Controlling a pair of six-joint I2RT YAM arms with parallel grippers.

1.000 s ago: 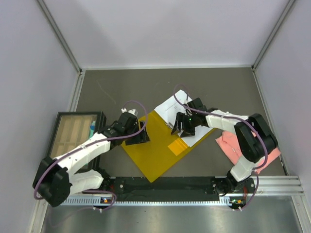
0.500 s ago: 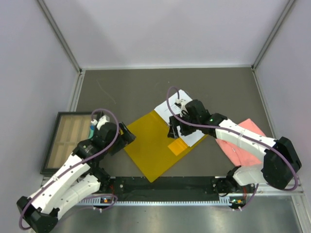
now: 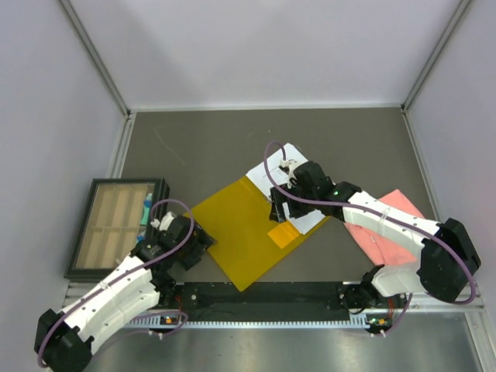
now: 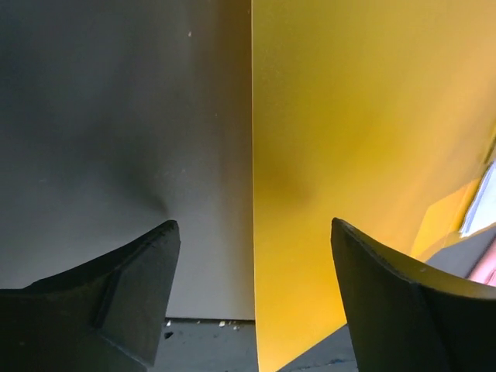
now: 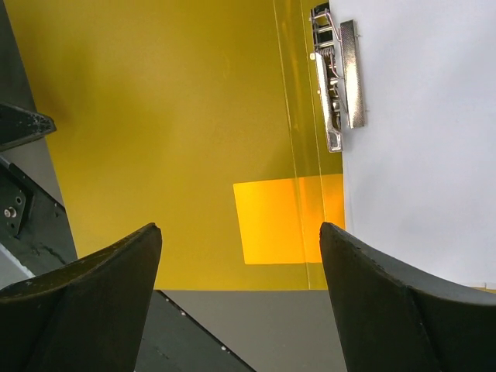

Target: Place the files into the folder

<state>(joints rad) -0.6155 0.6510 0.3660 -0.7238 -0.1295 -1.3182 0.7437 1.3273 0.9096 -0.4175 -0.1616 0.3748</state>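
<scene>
Plainly, no writing can be read: the files [image 3: 288, 180] show as white sheets whose print is too small to make out, and a lighter orange rectangle [image 5: 279, 221] on the folder [image 3: 236, 236] carries no legible mark.

The folder lies open on the grey surface [image 3: 201, 143], turned like a diamond. The files rest on its far-right half, beside the metal clip [image 5: 339, 81] at the fold.

The right jaws stand wide apart with nothing between them. They sit above the fold, with the yellow inner cover under the gap and the clip and sheets just to one side. They do not touch the folder.

The left jaws are also spread and empty, low at the folder's left edge. That edge runs between the two fingers, one over the bare surface and the other over the yellow.

Against half a second ago, the left arm [image 3: 116, 291] has drawn back toward the near edge. The right arm [image 3: 372, 217], folder and files lie much as before.

A pink cloth [image 3: 391, 203] lies right of the folder, and a dark tray [image 3: 93, 225] sits at the left.
</scene>
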